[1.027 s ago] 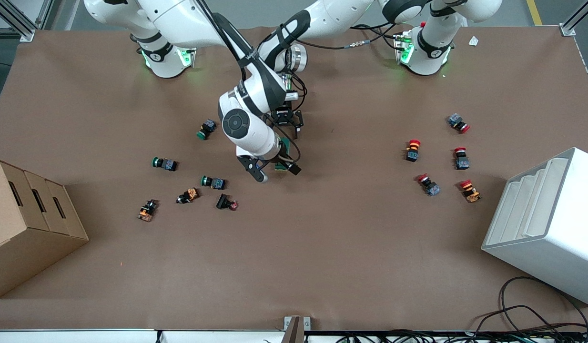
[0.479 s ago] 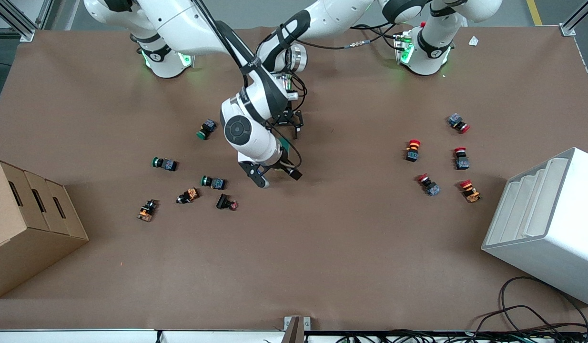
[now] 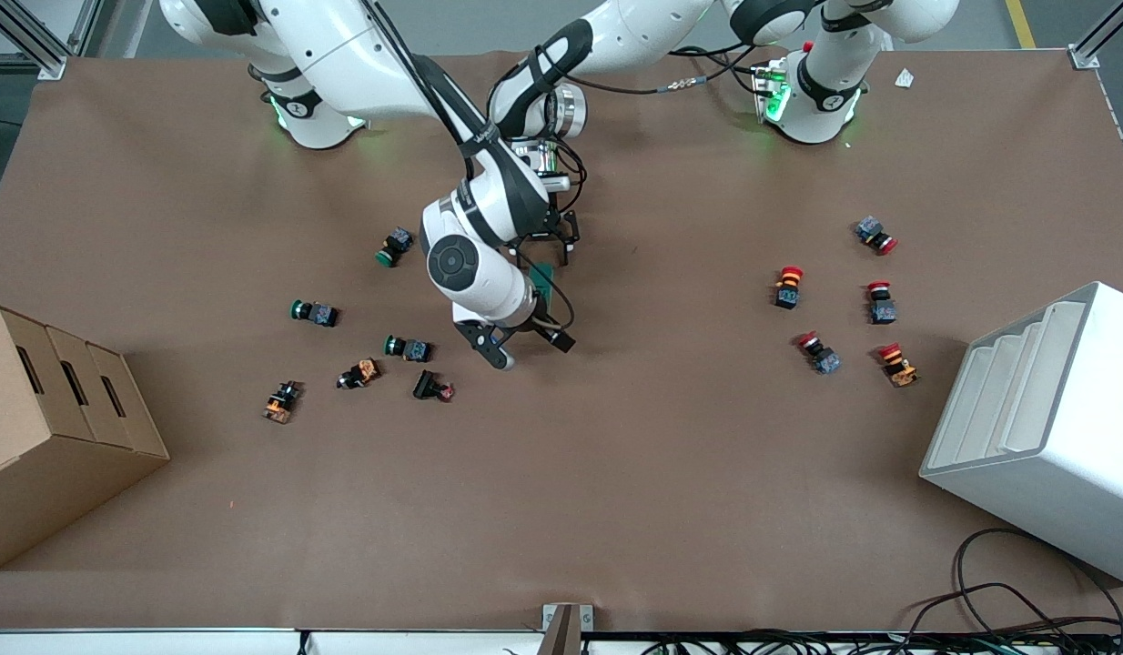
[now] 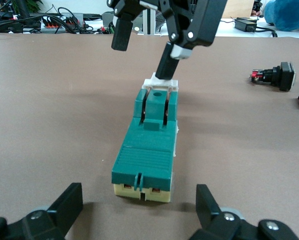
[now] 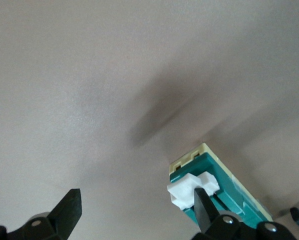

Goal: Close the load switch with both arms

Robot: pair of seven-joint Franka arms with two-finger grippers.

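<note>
The load switch (image 4: 148, 145) is a dark-green block on a cream base, lying on the brown table. Its white lever (image 4: 160, 83) is at the end away from my left gripper. In the front view the load switch (image 3: 544, 281) is mostly hidden under the right arm. My left gripper (image 4: 139, 210) is open, its fingers just short of the switch's cream end; the front view shows it (image 3: 551, 250) low at the table's middle. My right gripper (image 5: 135, 210) is open, with one finger (image 5: 203, 206) touching the white lever (image 5: 189, 189). The right gripper also shows in the front view (image 3: 531, 347).
Green-capped push buttons (image 3: 316, 313) and others lie toward the right arm's end, beside a cardboard box (image 3: 52, 428). Red-capped push buttons (image 3: 787, 286) lie toward the left arm's end, near a white bin (image 3: 1035, 428). A black push button (image 4: 274, 76) lies near the switch.
My right gripper has moved along the switch toward the front camera, still open. The left gripper has not moved.
</note>
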